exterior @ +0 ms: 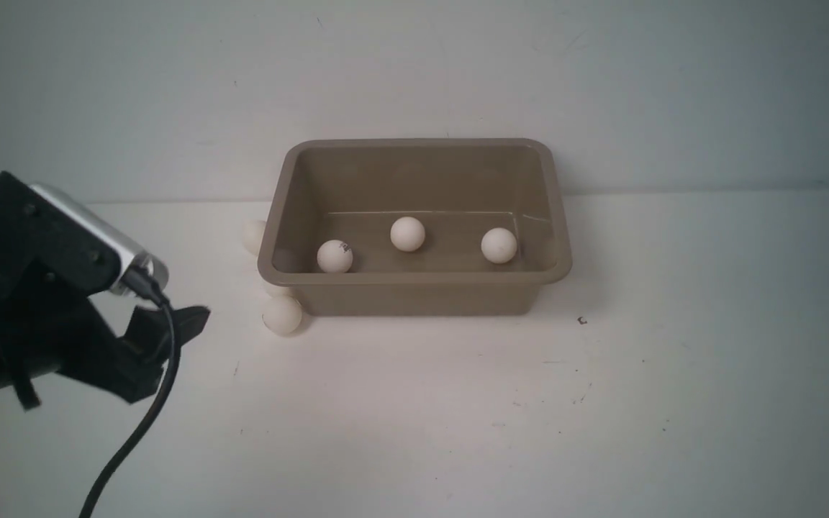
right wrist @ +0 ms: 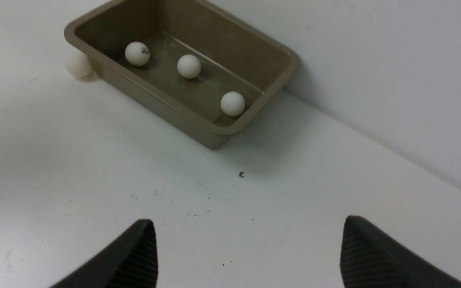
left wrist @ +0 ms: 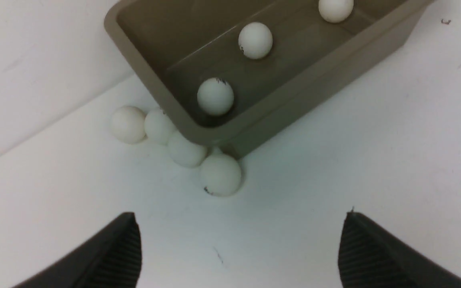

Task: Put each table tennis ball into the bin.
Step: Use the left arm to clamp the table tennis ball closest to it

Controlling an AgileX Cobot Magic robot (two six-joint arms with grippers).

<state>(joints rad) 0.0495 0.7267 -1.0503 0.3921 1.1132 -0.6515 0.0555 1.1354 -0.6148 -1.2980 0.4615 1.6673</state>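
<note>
Left tool [left wrist: 240, 224] gapes empty over the worktop [left wrist: 334, 160]. Three table tennis balls [exterior: 407, 234] lie in the bin [exterior: 414, 277]; four loose balls [left wrist: 185, 151] hug its left near corner. I aim to straddle the nearest ball [left wrist: 220, 175] squarely first.

We see a smooth, glossy plastic bin [exterior: 414, 296], matt table tennis balls [exterior: 408, 234], a matt, lightly scuffed table [exterior: 458, 417], and ribbed matt black fingers [left wrist: 118, 256] on the left gripper [left wrist: 240, 218].

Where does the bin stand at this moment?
In the front view, the bin stands on the table at its middle, close to the back wall; loose balls lie beside its left end.
</note>
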